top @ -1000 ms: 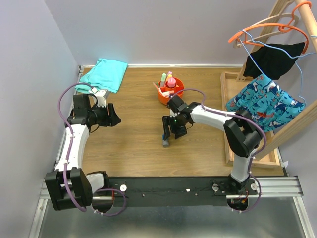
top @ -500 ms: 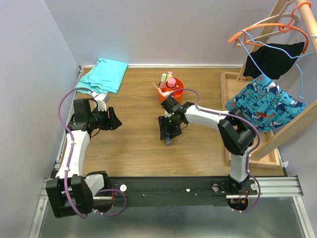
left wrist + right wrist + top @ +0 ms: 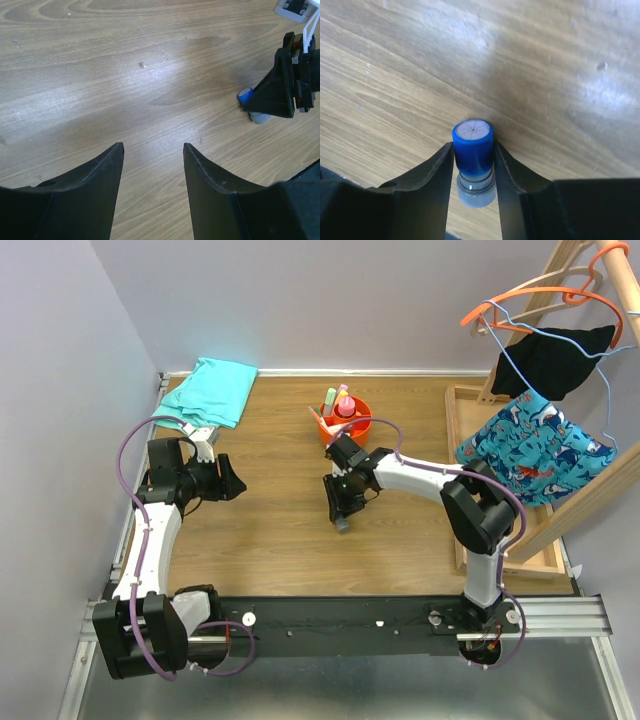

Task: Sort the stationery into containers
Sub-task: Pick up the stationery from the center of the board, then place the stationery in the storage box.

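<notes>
My right gripper (image 3: pixel 339 508) is shut on the small blue-grey cylinder (image 3: pixel 473 150); its jaws press both sides of the blue end and the grey end points away from the wrist. It is held just over the wooden table, in front of the round orange-red organiser (image 3: pixel 346 421), which holds pastel highlighters and a pink centre piece. The cylinder also shows in the left wrist view (image 3: pixel 246 97) and from above (image 3: pixel 342 525). My left gripper (image 3: pixel 236 480) is open and empty over bare wood at the left.
A teal folded cloth (image 3: pixel 212 389) lies at the back left corner. A large shallow wooden tray (image 3: pixel 465 480) with a clothes rack, hangers and hanging garments (image 3: pixel 545 445) stands along the right side.
My right gripper closed on the cylinder and shifted slightly back toward the organiser, tilting. The left arm drew back a little a second ago and has stayed still since.
</notes>
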`<move>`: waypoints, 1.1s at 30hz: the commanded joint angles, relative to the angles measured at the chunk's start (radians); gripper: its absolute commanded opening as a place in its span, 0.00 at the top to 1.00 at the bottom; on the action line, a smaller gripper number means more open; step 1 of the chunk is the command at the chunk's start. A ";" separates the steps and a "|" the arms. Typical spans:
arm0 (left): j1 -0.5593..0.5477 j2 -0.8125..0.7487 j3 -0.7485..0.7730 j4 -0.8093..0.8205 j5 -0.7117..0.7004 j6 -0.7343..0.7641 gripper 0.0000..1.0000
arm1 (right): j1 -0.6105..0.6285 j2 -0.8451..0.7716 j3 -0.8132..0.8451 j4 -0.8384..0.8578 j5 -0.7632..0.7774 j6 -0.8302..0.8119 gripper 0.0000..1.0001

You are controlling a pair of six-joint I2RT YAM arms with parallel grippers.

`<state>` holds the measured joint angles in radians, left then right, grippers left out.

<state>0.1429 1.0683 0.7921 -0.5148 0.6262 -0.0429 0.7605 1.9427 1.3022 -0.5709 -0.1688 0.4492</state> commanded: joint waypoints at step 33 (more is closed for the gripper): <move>-0.023 0.321 0.366 -0.128 0.158 0.104 0.40 | -0.306 -0.309 -0.069 0.825 0.132 -0.353 0.90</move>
<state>0.1242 1.3682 1.1252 -0.5770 0.7757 0.0090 0.5098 1.5665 1.1637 0.0776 -0.0269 0.0402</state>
